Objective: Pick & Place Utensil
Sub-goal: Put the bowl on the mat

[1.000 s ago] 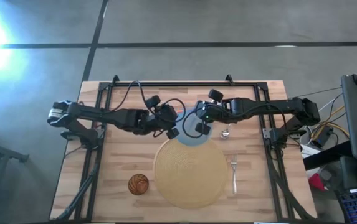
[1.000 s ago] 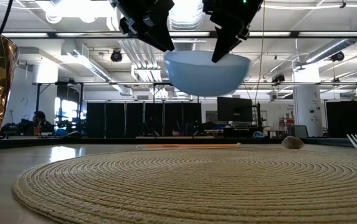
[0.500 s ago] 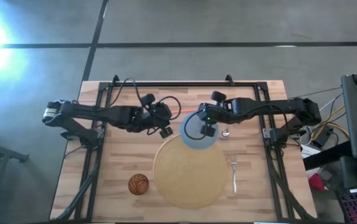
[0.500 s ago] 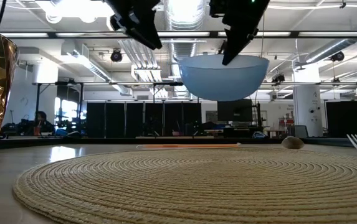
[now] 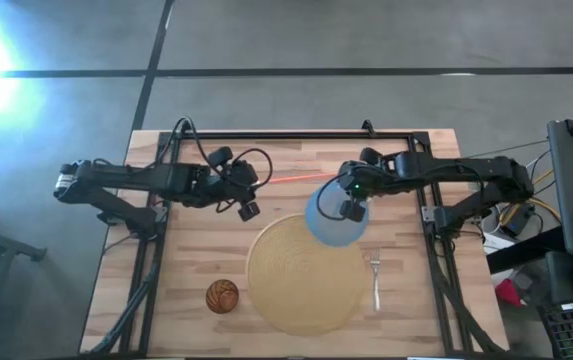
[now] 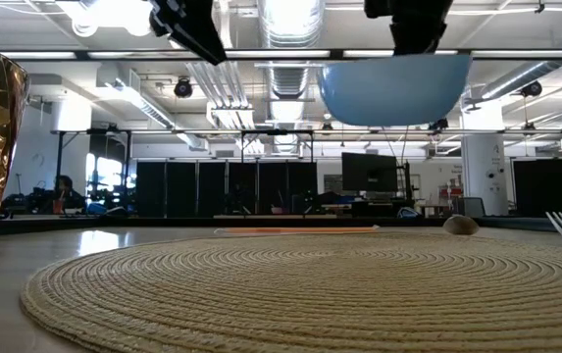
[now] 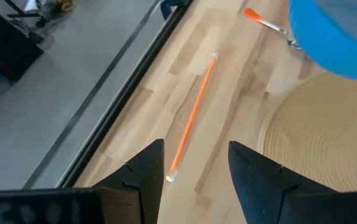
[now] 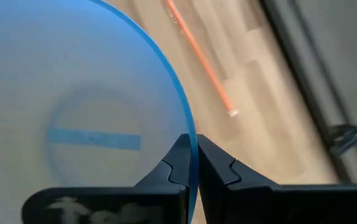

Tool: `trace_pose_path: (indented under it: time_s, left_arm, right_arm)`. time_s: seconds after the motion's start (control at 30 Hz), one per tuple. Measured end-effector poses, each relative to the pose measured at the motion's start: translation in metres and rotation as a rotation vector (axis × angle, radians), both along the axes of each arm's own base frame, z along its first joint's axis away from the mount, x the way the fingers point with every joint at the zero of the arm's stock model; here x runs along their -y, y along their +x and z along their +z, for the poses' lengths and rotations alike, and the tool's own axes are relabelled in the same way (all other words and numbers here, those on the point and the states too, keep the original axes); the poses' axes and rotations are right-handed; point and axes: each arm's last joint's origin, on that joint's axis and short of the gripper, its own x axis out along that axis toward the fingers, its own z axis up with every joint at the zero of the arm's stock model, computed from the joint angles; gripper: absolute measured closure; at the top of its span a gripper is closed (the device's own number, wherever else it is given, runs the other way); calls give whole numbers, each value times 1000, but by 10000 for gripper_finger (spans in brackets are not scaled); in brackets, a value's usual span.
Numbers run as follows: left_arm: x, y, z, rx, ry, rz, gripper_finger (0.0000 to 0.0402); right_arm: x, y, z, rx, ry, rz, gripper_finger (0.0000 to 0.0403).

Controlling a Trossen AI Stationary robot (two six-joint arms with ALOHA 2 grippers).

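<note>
Two arms reach over the wooden table [image 5: 196, 260] from opposite sides. The right gripper [image 5: 354, 196] holds a blue bowl [image 5: 336, 215] in the air, its two fingers pinched on the bowl's rim; in the right wrist view the rim sits squeezed between them. The bowl hangs above the round woven mat [image 5: 304, 275], over the mat's far right part near the middle of the table. The left gripper [image 5: 247, 205] hovers empty toward the far left part of the table, jaws apart. A fork [image 5: 375, 278], the utensil, lies flat on the wood just beside the mat's right edge, near the table's right side. An orange straw [image 5: 294, 179] lies on the wood near the far edge, between the two grippers. A shiny gold-brown cup rests near the front edge, left of the mat.
</note>
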Motion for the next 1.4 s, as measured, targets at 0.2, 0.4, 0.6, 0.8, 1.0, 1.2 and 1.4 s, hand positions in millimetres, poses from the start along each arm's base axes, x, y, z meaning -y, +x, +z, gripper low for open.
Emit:
trace_pose_path:
  time_s: [0.2,0.4,0.6,0.8,1.0,1.2,1.4]
  left_arm:
    - [0,-4,1,-9,-17,-19,229]
    - [0,-6,-1,-43,-14,-22,229]
    - [0,-9,-3,-64,-33,-2,229]
    - [2,-8,-4,-61,-76,-30,229]
    - [2,-8,-4,-60,-77,-30,229]
    - [2,-10,-5,-78,-81,-24,229]
    - [2,-16,-9,-124,-113,20,229]
  right_arm:
    - [-3,-12,-17,14,117,-66,392]
    - [-6,-5,-48,89,268,-87,392]
    - [-16,9,-78,278,466,16,392]
    - [-27,9,-92,318,501,-2,392]
    - [-49,9,-90,341,445,20,392]
    - [-63,11,-79,384,409,46,392]
    - [-64,14,-76,399,379,32,392]
